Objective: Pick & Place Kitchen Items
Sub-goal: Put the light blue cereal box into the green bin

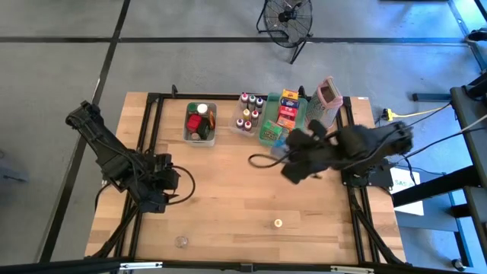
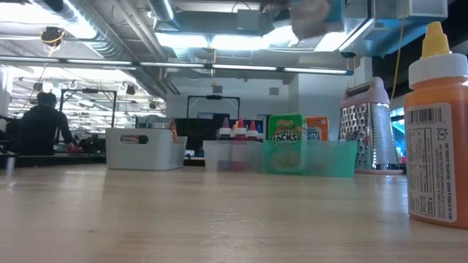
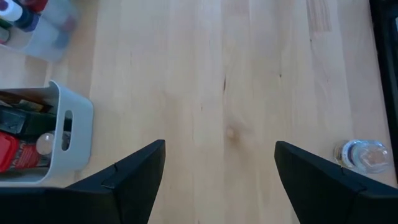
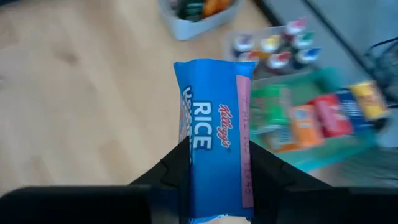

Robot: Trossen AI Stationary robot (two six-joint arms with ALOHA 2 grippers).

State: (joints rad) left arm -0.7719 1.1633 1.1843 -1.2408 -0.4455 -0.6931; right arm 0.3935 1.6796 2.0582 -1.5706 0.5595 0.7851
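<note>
My right gripper (image 4: pixel 214 163) is shut on a blue Rice Krispies box (image 4: pixel 214 118), raised above the table beside the green tray (image 1: pixel 298 122). In the high view this gripper (image 1: pixel 293 160) sits just near of the tray. The tray holds green, orange, red and blue boxes (image 4: pixel 314 118). A clear bin of small capped bottles (image 1: pixel 249 112) and a grey bin of items (image 1: pixel 200 122) stand left of it. My left gripper (image 3: pixel 221 149) hangs open over bare wood at the table's left (image 1: pixel 167 181). A small orange bottle (image 1: pixel 278 223) and a clear jar (image 1: pixel 181 241) stand near the near edge. My right gripper pinches the blue box between its two fingers (image 4: pixel 177 168), one on each broad face of the box's lower part (image 4: pixel 214 186). The box is lifted clear of the table and points away from the wrist, with a printed narrow side toward the camera.
The tall pinkish box grater (image 1: pixel 327 103) stands at the tray's right end. The orange bottle (image 2: pixel 439 131) looms close in the low view. Black frame rails (image 1: pixel 152 106) run along the table's sides. Bare wood (image 1: pixel 228 190) lies between the arms.
</note>
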